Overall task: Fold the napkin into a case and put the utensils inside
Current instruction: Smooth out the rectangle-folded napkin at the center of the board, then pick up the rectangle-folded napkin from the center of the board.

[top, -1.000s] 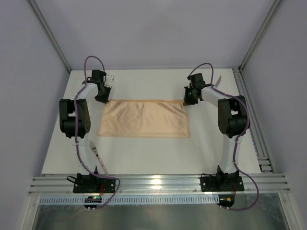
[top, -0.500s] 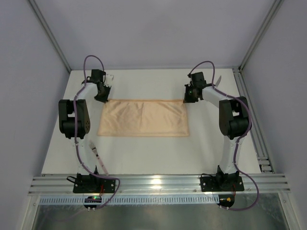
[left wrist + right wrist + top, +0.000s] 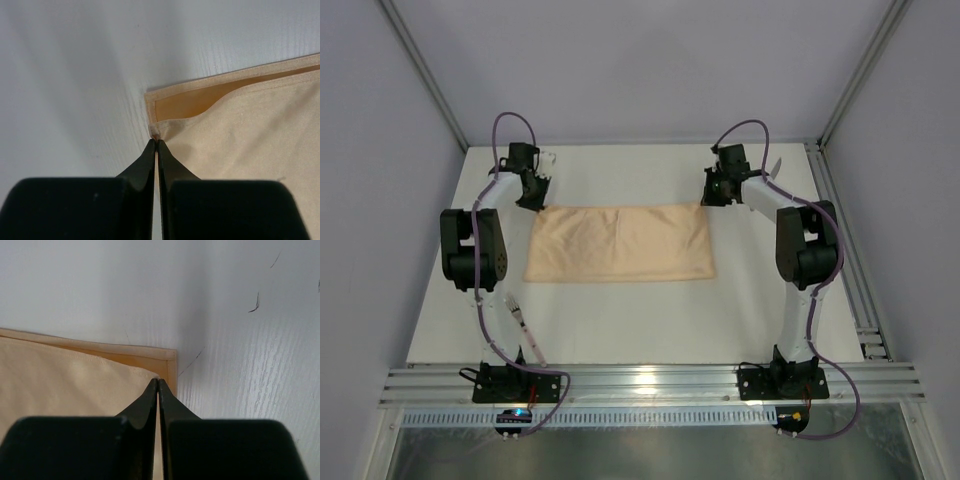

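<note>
Peach napkin [image 3: 620, 245]: left gripper [image 3: 156, 142] and right gripper [image 3: 158, 382] pinch its far top-layer corners; both should lower that edge and let go.

One napkin [image 3: 620, 245], one table [image 3: 620, 320] — two tools: left tool [image 3: 156, 141], right tool [image 3: 158, 381].

Bright, even overhead light, with soft shadows and little glare.
From above, the white table [image 3: 620, 320] is evenly lit and sharp, with one glare patch on the metal rail [image 3: 650, 378] at the near edge and only faint shadows beside the arms [image 3: 470, 250]. In both wrist views a grey shadow band falls across the table beyond the tips. The napkin [image 3: 250, 130] shows a crisp hem, while the black fingers [image 3: 144, 165] close to the lens are dark, featureless and slightly blurred.
</note>
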{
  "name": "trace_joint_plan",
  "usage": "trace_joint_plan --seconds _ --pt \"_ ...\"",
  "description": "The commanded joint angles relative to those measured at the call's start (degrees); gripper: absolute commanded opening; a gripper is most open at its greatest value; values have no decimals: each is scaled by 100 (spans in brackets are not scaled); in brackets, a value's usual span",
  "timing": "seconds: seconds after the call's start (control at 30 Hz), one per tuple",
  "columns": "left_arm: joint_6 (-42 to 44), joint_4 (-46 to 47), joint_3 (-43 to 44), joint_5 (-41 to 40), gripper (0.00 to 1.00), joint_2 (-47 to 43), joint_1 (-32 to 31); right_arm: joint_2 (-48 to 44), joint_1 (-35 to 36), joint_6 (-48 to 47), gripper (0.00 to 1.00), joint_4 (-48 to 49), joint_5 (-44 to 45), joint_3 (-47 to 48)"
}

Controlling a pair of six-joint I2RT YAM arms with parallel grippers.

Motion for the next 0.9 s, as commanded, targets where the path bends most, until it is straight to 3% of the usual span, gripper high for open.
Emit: trace_joint_plan --seconds 0.0,0.57,0.63,0.7,0.87 --pt "-72 245 45 -47 0 -212 47 183 -6 92 4 97 162 333" --pt "-72 254 150 -205 0 43 64 448 -6 198 4 150 197 509" --pt "-37 245 124 -161 12 35 64 456 -6 180 12 89 197 536" --pt "-54 237 89 -178 26 -26 64 404 -6 162 33 -17 232 545" --pt "-81 210 36 -134 31 -456 64 -262 -6 101 49 -87 460 308"
